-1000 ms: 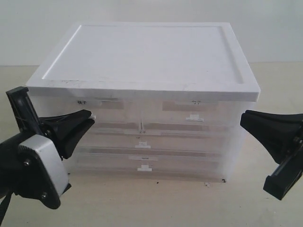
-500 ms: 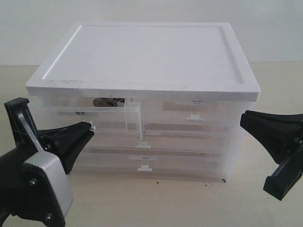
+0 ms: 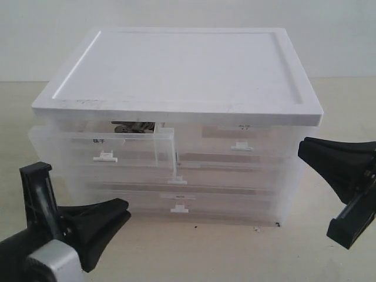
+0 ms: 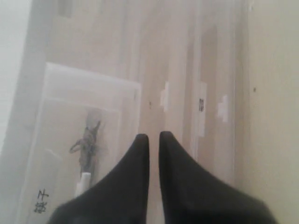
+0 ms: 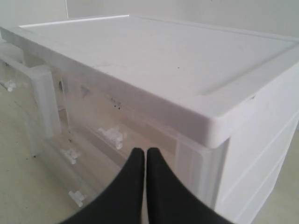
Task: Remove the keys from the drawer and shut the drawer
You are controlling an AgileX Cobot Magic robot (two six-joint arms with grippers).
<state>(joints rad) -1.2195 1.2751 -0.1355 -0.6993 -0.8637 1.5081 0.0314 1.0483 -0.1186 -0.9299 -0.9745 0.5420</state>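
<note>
The drawer, the upper left one of a white cabinet, stands pulled out, with its white tab handle and dark-printed label facing front. The keys lie inside it near the back, seen as a dark metal bunch; in the left wrist view the keys show through the drawer. My left gripper hangs below and in front of the drawer, apart from the handle. Its fingers stand almost together with nothing between them. My right gripper waits shut beside the cabinet's right wall.
The cabinet's white lid overhangs the fronts. A second half-width drawer sits at the upper right, pushed in. Two full-width drawers lie below. The cabinet stands on a beige tabletop.
The upper left drawer slid out toward the front, uncovering the keys. My left gripper moved away from the tab handle and dropped down and back. The right arm stayed still.
</note>
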